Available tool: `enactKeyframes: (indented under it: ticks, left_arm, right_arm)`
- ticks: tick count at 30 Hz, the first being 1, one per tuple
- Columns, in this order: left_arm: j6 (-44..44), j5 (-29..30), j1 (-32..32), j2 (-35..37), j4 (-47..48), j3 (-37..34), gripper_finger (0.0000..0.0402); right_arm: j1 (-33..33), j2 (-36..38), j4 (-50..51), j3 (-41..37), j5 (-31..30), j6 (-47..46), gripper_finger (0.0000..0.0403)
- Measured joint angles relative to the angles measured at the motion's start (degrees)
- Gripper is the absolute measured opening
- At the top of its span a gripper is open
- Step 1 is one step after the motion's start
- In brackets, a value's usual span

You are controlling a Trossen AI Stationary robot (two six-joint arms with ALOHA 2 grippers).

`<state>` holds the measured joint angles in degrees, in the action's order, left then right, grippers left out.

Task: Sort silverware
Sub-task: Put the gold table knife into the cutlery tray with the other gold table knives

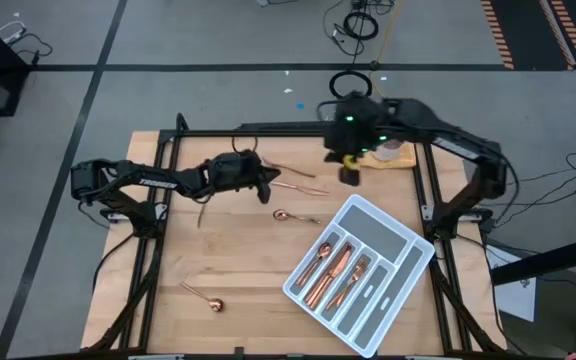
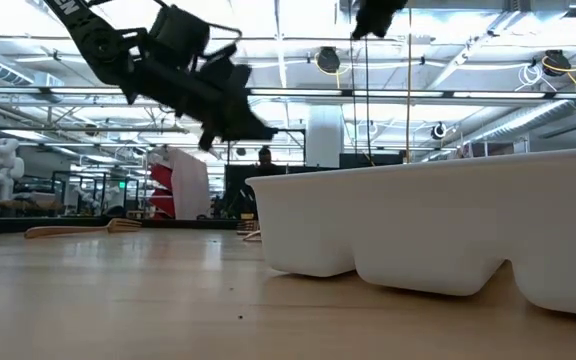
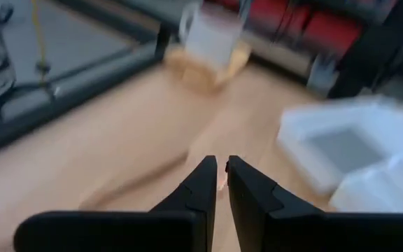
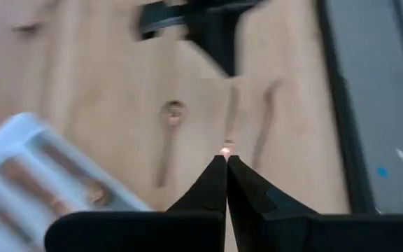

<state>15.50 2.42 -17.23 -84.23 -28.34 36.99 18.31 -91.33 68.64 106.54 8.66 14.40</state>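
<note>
My left gripper [image 1: 266, 190] hangs above the table's middle and points toward the right edge. Its fingers [image 3: 221, 164] are nearly together, with a copper glint between them. Two copper pieces [image 1: 303, 187] lie just beyond its tips, and a spoon [image 1: 281, 215] lies flat nearby. Another spoon [image 1: 213, 300] rests at the near left. The grey-white divided tray [image 1: 408, 250] sits slantwise at the near right, with several copper pieces [image 1: 333, 270] in its compartments. My right gripper [image 1: 348, 175] is high over the far middle, shut [image 4: 226, 157], with nothing between its fingers. My left gripper holds nothing between its two fingers. The fingers come in slanting a little downward from the table's left.
A small wooden board with a white object [image 1: 388, 155] sits at the far right, close to my right arm. Black frame rails [image 1: 158, 230] run along the table's left and right sides. Bare wood lies between the near-left spoon and the tray [image 2: 438, 230].
</note>
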Motion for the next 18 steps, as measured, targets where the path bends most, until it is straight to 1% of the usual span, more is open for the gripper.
enactKeyframes:
  ticks: [3, 5, 8, 10, 13, 16, 18]
  left_arm:
    - [3.7, 0.1, 0.0, 0.0, -8.1, 0.0, 0.0043]
    - [5.0, 0.2, 0.0, 0.0, -13.4, 0.0, 0.0043]
    - [4.4, 0.2, 0.0, 0.0, -19.2, 0.0, 0.0043]
    - [3.7, 0.2, 0.0, 0.0, -22.6, 0.0, 0.0043]
    - [3.7, 0.0, 0.0, 0.0, -26.7, 0.0, 0.0043]
    - [3.9, -2.3, -0.3, 0.0, -29.2, 0.0, 0.0043]
    - [6.3, -4.3, -0.7, 0.0, -30.0, 0.0, 0.0043]
  right_arm:
    - [0.0, 3.1, 3.0, 0.0, 6.1, 3.2, 0.0]
    - [0.3, 5.2, 4.3, -0.1, 9.2, 4.9, 0.0]
    - [0.9, 8.6, 4.6, -0.4, 11.2, 5.4, 0.0]
    - [1.5, 11.4, 4.0, -2.2, 11.4, 5.4, 0.0]
    - [2.5, 16.5, -0.2, -7.6, 12.4, 4.9, 0.0]
    - [3.6, 23.0, -7.7, -16.7, 12.9, 2.9, 0.0]
    - [4.3, 27.6, -14.5, -23.6, 12.8, 0.5, 0.0]
